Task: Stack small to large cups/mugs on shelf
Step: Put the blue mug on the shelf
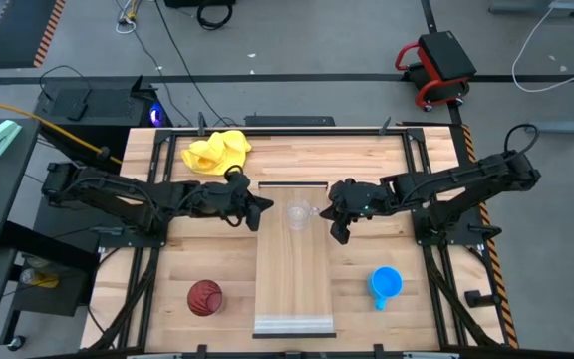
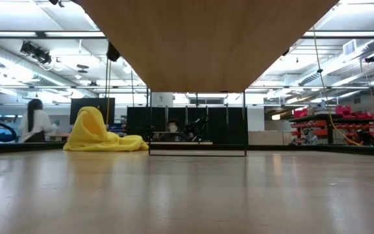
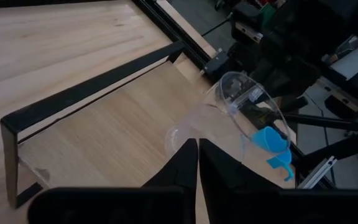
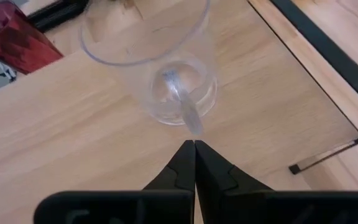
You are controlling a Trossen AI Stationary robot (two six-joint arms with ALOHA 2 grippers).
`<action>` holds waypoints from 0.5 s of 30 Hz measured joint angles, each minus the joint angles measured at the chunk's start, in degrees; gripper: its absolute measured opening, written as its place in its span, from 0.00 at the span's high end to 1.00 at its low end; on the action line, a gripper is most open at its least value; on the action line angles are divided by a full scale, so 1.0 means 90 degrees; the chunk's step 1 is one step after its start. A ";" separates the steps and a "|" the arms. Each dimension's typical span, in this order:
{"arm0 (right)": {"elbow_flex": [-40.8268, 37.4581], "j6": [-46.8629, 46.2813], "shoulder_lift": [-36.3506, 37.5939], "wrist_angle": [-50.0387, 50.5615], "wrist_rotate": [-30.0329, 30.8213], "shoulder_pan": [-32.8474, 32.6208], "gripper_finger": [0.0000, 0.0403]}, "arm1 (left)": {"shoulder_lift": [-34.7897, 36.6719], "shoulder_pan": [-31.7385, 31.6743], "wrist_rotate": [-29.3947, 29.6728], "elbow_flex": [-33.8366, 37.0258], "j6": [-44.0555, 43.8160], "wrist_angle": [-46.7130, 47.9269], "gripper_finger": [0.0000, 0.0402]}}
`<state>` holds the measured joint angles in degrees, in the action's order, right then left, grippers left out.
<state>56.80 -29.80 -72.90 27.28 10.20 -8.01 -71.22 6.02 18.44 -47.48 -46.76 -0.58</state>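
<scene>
The clear glass mug (image 1: 297,214) stands upright on the far part of the light-wood shelf (image 1: 294,289), near its dark rim (image 1: 292,184). My left gripper (image 1: 269,208) is shut just left of the mug, its tips (image 3: 197,144) close before the mug. My right gripper (image 1: 330,212) is shut just right of it, tips (image 4: 194,145) a short gap from the mug's handle (image 4: 188,115). The dark red ribbed cup (image 1: 204,297) stands on the table left of the shelf. The blue mug (image 1: 385,284) stands to the shelf's right.
A yellow cloth (image 1: 217,151) lies bunched at the table's far edge, left of the shelf, and also shows in the low view (image 2: 99,133). The low view sees the shelf's underside (image 2: 206,45) and a person (image 2: 36,122) far off in the room.
</scene>
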 joint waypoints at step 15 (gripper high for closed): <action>0.0329 -0.0707 0.0527 0.0854 -0.0481 -0.0279 0.98 | 0.0534 -0.0056 0.0186 0.0000 0.0133 0.0298 0.96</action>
<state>59.75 -36.16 -68.16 34.97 5.87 -10.53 -66.42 5.52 20.11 -47.48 -45.56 2.10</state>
